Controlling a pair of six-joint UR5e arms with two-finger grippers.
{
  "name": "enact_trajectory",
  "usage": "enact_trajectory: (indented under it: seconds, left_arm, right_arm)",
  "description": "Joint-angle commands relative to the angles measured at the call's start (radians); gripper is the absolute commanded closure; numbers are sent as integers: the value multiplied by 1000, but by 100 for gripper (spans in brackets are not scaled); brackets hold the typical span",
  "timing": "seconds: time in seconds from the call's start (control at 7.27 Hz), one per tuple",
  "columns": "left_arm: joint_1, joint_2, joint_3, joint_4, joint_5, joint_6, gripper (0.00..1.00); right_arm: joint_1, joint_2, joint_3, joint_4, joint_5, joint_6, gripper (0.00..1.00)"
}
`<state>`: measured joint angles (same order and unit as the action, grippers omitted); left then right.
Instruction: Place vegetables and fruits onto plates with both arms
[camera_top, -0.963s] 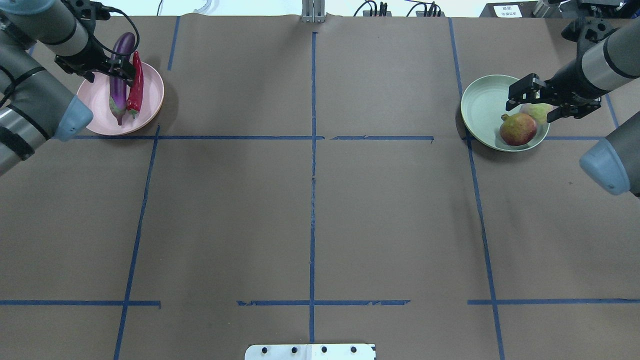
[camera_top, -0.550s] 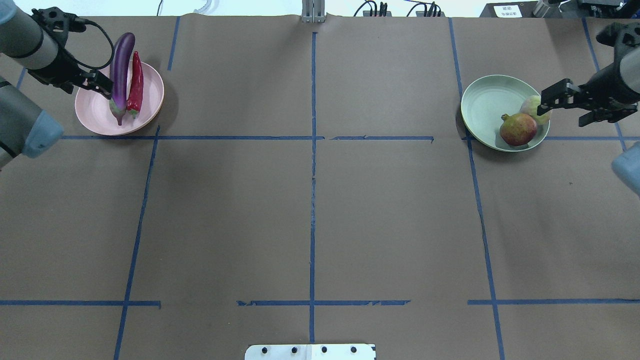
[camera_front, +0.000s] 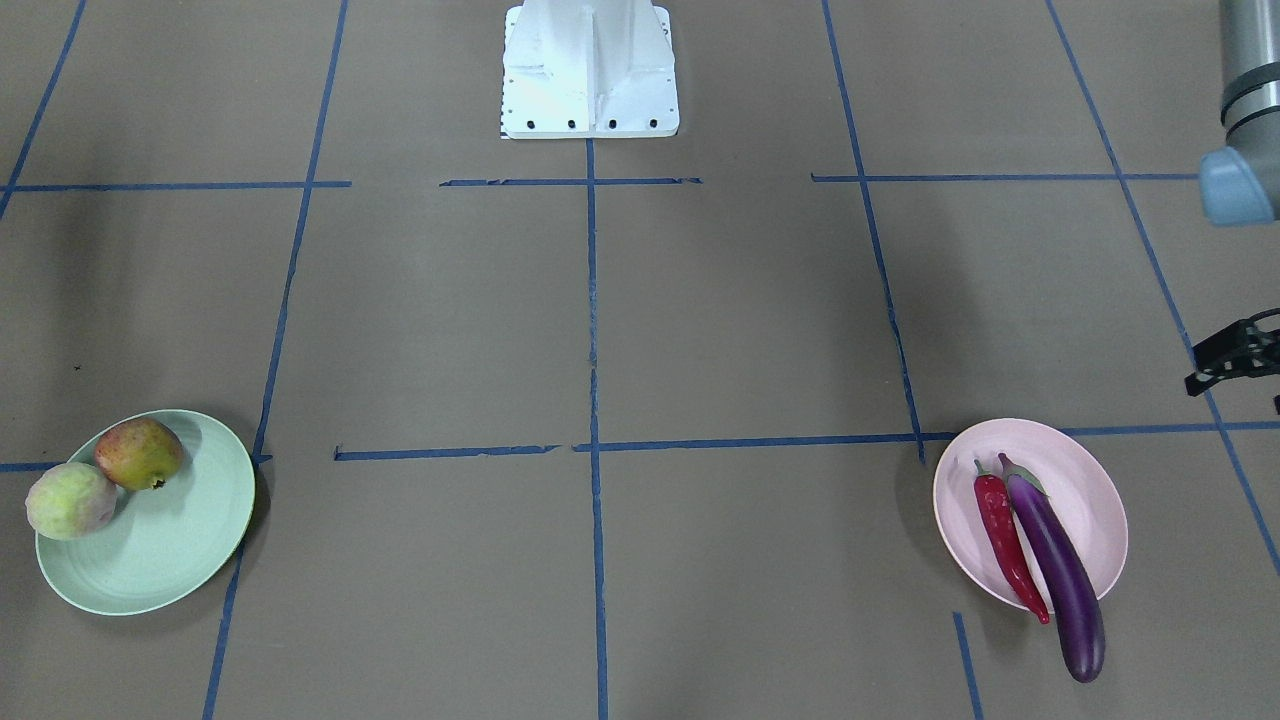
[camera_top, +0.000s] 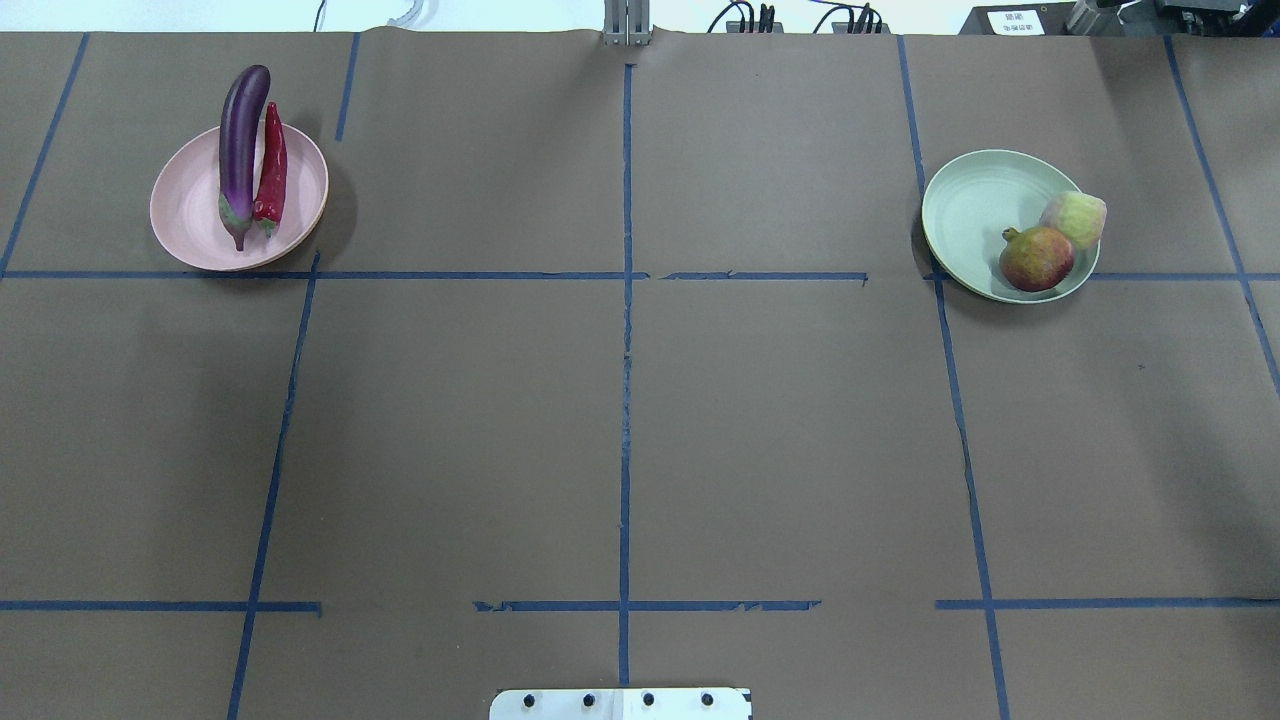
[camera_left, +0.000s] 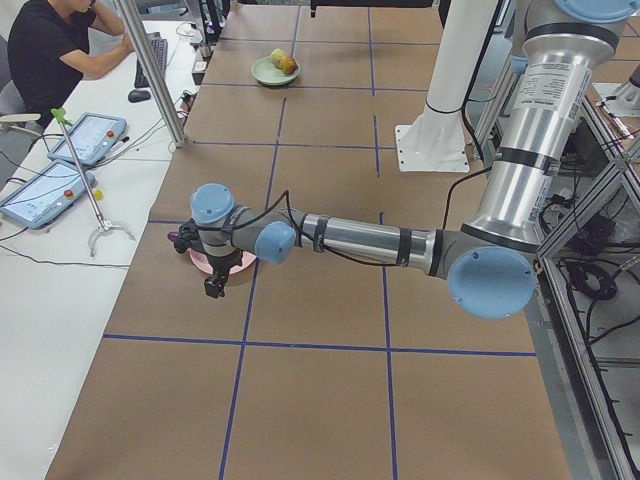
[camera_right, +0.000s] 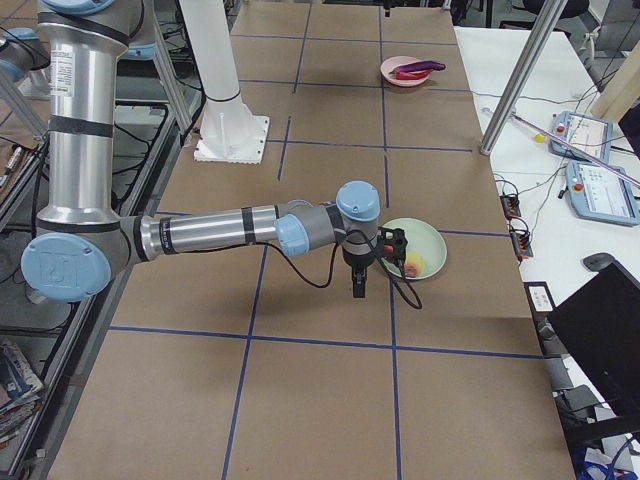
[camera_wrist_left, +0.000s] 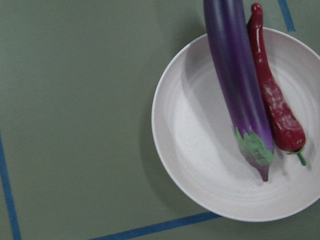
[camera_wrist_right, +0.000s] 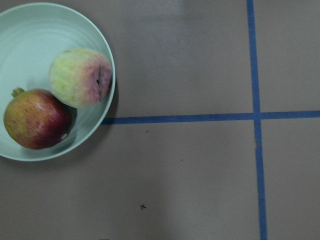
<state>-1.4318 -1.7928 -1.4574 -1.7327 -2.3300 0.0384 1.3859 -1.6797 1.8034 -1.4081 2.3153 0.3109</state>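
Observation:
The purple eggplant (camera_top: 240, 140) and the red chili (camera_top: 271, 170) lie side by side on the pink plate (camera_top: 185, 215); the eggplant's tail hangs over the rim. The pomegranate (camera_top: 1036, 258) and the peach (camera_top: 1074, 218) sit on the mint green plate (camera_top: 970, 200), the peach on its rim. Neither arm shows in the overhead view. My left gripper (camera_front: 1235, 358) is cut off by the front-facing view's right edge, apart from the pink plate (camera_front: 1090, 490); the gripper is open. My right gripper (camera_right: 357, 285) hangs beside the green plate (camera_right: 425, 240); the gripper is open.
The white base block (camera_front: 590, 70) stands at the robot's side of the table. Blue tape lines cross the brown table cover. A person (camera_left: 50, 50) sits at a side table with tablets (camera_left: 45, 190). A metal post (camera_right: 515, 80) stands by the table's edge.
Both arms have pulled back outward and left the overhead view. The eggplant, chili and both fruits stay on their plates.

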Motion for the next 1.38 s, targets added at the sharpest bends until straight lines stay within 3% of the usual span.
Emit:
enact_trajectory:
  seconds: [0.0,0.28,0.83,1.24]
  left_arm:
    - [-55,118,-44,156,-8,133,0]
    - [-53,248,-116,157,-75,118,0]
    - [-50,234,-110,131,-37,120,0]
    - [-52,247,-133,124,-35,120,0]
  right_arm:
    - [24,3,-9,-141,0,-221,0]
    - [25,2,4,-143,4,-220,0]
    - [24,3,16,-140,16,-208,0]
    - [24,3,13,-141,85,-208,0]
